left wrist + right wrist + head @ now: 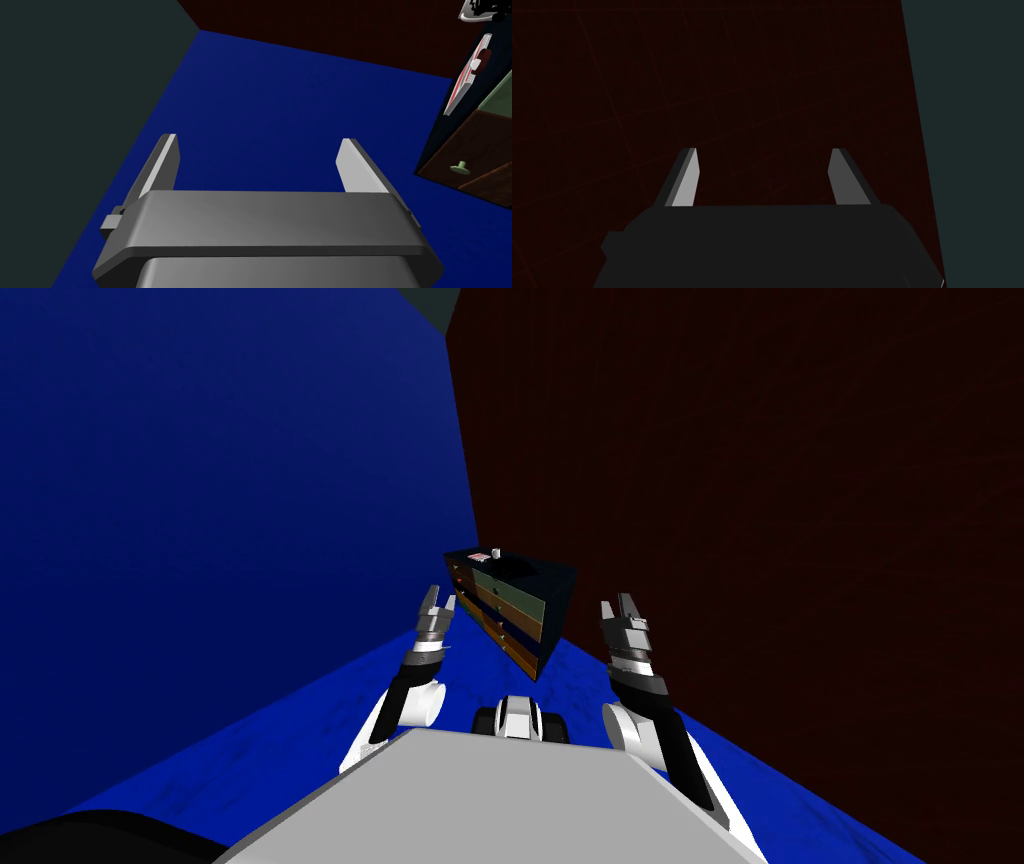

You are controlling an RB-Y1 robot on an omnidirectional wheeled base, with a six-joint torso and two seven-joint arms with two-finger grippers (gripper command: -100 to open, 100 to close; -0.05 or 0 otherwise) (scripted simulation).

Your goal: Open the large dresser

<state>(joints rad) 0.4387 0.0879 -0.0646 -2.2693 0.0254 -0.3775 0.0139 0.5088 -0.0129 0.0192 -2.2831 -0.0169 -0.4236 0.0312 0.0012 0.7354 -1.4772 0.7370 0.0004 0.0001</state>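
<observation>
The dresser (510, 604) stands ahead on the blue floor (250, 738), by the dark red wall (750, 538) and well apart from both grippers. Its long side runs along that wall towards the corner, drawer fronts facing left. The left gripper (437, 606) and right gripper (624, 610) are raised, fingers spread, holding nothing

1. No words, numbers, brands or signs can be read anywhere.
2. On top of the dresser (512, 616) lies a flat red-and-white striped thing (462, 87), perhaps a printed card or book. Any print on it is too small to make out.
</observation>
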